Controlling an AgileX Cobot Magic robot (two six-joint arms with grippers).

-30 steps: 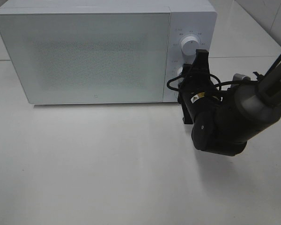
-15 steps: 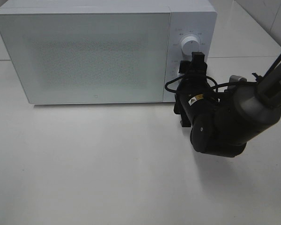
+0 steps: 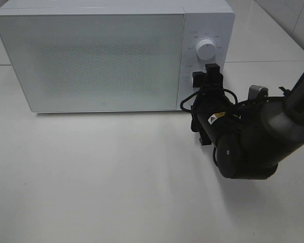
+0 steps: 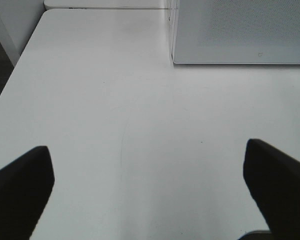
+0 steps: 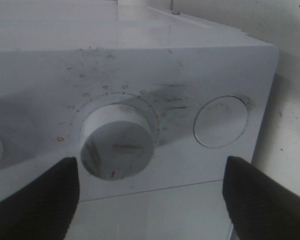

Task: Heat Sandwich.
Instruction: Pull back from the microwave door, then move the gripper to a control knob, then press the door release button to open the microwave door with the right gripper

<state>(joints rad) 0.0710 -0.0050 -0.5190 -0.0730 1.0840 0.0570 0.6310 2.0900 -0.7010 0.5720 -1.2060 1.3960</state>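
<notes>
The sandwich is out of view. The white microwave (image 3: 101, 55) stands at the back of the table with its door closed. My right gripper (image 3: 205, 76) is open just in front of the control panel, below the upper dial (image 3: 206, 49). In the right wrist view the lower dial (image 5: 117, 142) sits between the spread fingers of the right gripper (image 5: 147, 192), apart from both, with a round button (image 5: 222, 121) beside it. My left gripper (image 4: 150, 190) is open over bare tabletop, holding nothing, near the microwave's corner (image 4: 240, 30).
The white table (image 3: 101, 172) stretches in front of the microwave. A tiled wall (image 3: 289, 15) rises at the back right. The left wrist view shows the table's edge (image 4: 20, 65) and a dark floor beyond it.
My right gripper has shifted a little near the lower dial, still open as it was a second ago. The microwave door stays shut.
</notes>
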